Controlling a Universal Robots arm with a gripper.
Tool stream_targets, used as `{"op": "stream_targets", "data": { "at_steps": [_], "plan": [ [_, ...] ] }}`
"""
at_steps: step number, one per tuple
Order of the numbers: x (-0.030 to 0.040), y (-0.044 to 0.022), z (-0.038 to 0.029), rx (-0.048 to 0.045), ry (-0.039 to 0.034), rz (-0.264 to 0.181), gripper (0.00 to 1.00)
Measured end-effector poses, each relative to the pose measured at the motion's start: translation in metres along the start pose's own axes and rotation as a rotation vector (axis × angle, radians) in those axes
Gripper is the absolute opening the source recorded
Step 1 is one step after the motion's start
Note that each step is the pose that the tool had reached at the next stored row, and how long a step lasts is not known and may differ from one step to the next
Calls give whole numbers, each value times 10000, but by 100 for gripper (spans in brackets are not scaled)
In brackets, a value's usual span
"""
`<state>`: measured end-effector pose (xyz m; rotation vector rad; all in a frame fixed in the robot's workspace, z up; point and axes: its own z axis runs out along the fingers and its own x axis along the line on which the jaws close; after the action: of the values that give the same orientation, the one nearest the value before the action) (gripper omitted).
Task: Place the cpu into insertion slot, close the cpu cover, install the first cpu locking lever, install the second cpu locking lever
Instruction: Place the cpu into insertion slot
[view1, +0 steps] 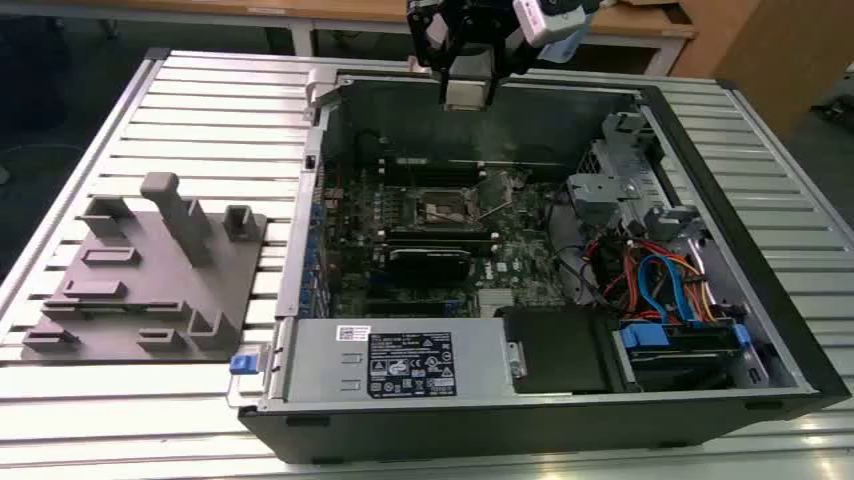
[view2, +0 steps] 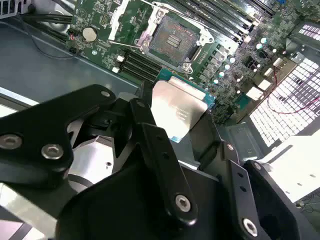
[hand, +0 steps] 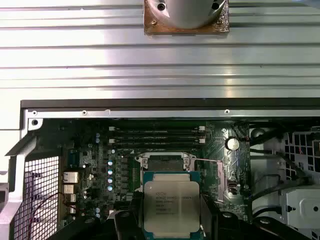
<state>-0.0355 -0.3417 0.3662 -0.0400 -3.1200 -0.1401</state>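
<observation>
Our claw (view2: 179, 116) grips the cpu (hand: 171, 205) above the inside of the case, near the far wall; the open insertion slot (view1: 441, 207) lies below, nearer.

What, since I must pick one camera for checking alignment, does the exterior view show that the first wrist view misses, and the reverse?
Exterior view: the grey fixture tray beside the computer case, the labelled power supply and coloured cables. First wrist view: the cpu with its silvery top face close up, and a coin battery. Both: the gripper shut on the cpu, the insertion slot and the slatted table.
</observation>
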Motion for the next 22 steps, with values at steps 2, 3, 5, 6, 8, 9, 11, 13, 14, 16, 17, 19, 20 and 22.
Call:
{"op": "stream_targets", "data": {
  "at_steps": [2,3,5,6,8,9,11,13,14,16,17,19,20,22],
  "plan": [
    [0,0,0,0,0,0,54],
    [0,0,0,0,0,0,54],
    [0,0,0,0,0,0,54],
    [0,0,0,0,0,0,54],
    [0,0,0,0,-1,7,54],
    [0,0,0,1,-1,17,54],
    [3,0,0,-1,-10,109,54],
    [3,0,1,-3,-18,213,54],
    [3,0,1,-4,-21,239,54],
    [3,0,1,-4,-22,244,54],
    [3,0,1,-4,-22,246,54],
    [3,0,1,-4,-22,247,54],
    [3,0,1,-5,-22,249,54],
    [3,0,1,-5,-23,251,54]
  ]
}}
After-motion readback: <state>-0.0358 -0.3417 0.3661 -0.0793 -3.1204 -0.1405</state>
